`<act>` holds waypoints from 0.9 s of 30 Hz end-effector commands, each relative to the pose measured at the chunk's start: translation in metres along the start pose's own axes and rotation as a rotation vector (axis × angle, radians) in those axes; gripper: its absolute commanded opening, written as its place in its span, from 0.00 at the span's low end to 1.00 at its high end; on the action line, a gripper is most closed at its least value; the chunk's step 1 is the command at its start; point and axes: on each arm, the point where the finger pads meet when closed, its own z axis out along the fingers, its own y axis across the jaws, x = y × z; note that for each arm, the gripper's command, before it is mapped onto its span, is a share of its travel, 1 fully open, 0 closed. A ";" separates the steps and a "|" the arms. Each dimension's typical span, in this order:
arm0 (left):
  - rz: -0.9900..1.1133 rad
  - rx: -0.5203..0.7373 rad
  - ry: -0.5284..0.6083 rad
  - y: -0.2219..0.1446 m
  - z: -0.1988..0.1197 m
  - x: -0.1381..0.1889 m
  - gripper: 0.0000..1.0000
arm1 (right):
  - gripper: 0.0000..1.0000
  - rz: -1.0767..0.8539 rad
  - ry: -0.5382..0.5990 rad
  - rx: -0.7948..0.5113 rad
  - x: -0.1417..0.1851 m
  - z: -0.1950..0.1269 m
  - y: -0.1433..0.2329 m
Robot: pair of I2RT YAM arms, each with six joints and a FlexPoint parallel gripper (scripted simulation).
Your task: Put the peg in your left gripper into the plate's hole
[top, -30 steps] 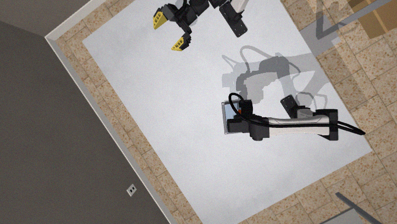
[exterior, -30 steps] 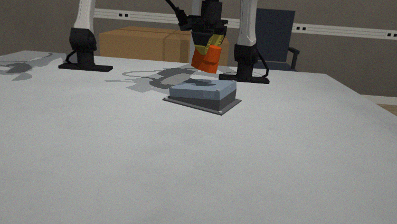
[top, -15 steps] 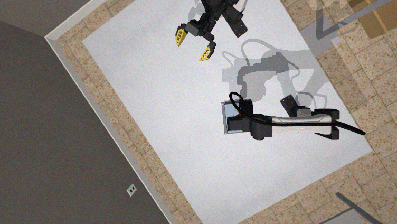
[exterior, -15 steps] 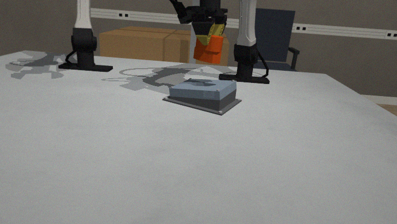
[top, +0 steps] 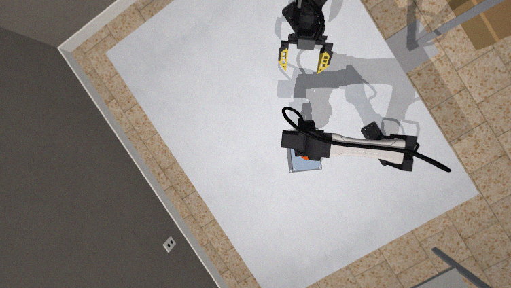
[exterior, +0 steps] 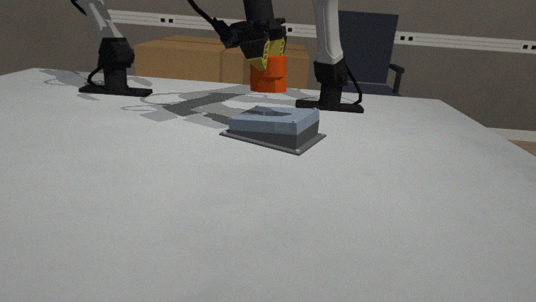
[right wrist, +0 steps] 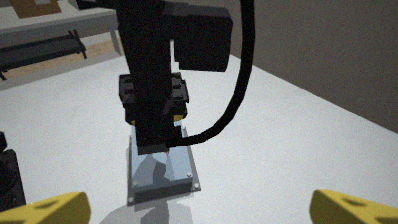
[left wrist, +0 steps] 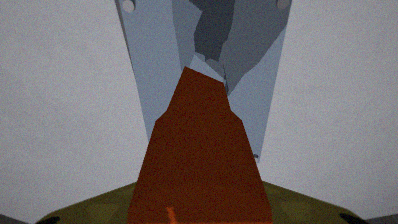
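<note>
Above the plate (top: pixel 312 165) (exterior: pixel 262 127) (left wrist: pixel 150 60) (right wrist: pixel 179 171), the peg (top: pixel 304 157) (exterior: pixel 268 80) (left wrist: pixel 200 150) hangs nearly upright in the left end effector (exterior: pixel 271 60) (left wrist: pixel 199 189) (right wrist: pixel 158 121), whose yellow fingers are closed around it. The exterior view shows a gap between the orange peg's lower end and the plate's blue top, so the peg is outside the hole. The hole itself cannot be made out, and how well the peg lines up with it cannot be told.

The plate lies on the pale desk (top: pixel 214 125) (exterior: pixel 150 206) (left wrist: pixel 60 100) (right wrist: pixel 280 125), a blue block over a dark, wider base with small studs at its corners. Shadows fall across its top.

Well apart from the plate, the right end effector (top: pixel 301 70) (right wrist: pixel 199 200) stands wide, with nothing between its yellow fingers. The left arm's black cable (top: pixel 372 145) (right wrist: pixel 245 65) runs along its pale link. Behind the desk are brown boxes (exterior: pixel 179 61) and a dark chair (exterior: pixel 368 45).

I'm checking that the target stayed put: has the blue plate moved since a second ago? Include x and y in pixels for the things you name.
No, the blue plate (exterior: pixel 274 125) shows no visible shift, judged against the right-hand arm base (exterior: pixel 351 108) in the exterior view.
</note>
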 end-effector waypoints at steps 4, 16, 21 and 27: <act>-0.034 -0.031 0.029 0.004 0.002 0.006 0.34 | 1.00 0.001 0.084 -0.056 0.026 -0.010 0.023; -0.027 -0.049 0.027 0.013 0.010 0.006 0.34 | 1.00 -0.021 0.071 -0.125 0.026 -0.018 0.042; -0.030 -0.067 0.025 0.011 0.018 0.007 0.34 | 1.00 -0.024 0.071 -0.132 0.026 -0.018 0.043; -0.021 0.005 0.042 0.005 0.034 0.005 0.34 | 1.00 -0.024 0.071 -0.132 0.026 -0.018 0.043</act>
